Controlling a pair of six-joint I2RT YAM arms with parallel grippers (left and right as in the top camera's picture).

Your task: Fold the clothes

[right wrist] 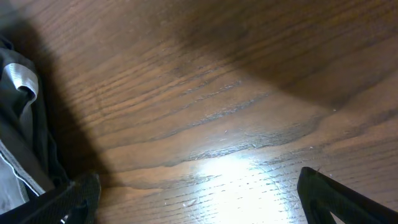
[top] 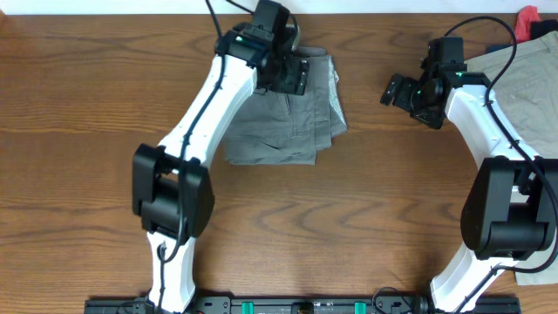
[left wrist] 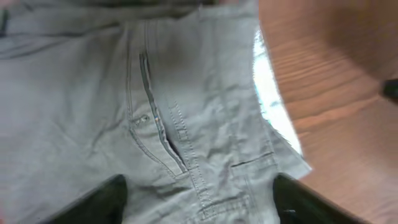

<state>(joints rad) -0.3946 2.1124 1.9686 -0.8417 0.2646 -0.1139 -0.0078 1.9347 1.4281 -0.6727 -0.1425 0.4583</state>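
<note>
The grey shorts (top: 288,118) lie folded on the table at the back middle. In the left wrist view the shorts (left wrist: 124,112) fill the left and middle of the frame, with a stitched pocket, a button and a belt loop. My left gripper (top: 292,77) hovers over their far end; its fingers (left wrist: 199,202) are spread wide with cloth below and nothing between them. My right gripper (top: 399,92) is to the right of the shorts, open over bare wood (right wrist: 199,193). Khaki-beige trousers (top: 523,78) lie at the far right under the right arm.
The wooden table (top: 87,131) spreads to the left and front. A red thing (top: 527,19) sits at the back right corner. A dark and grey cloth edge (right wrist: 18,124) shows at the left of the right wrist view. The table's far edge runs just behind the shorts.
</note>
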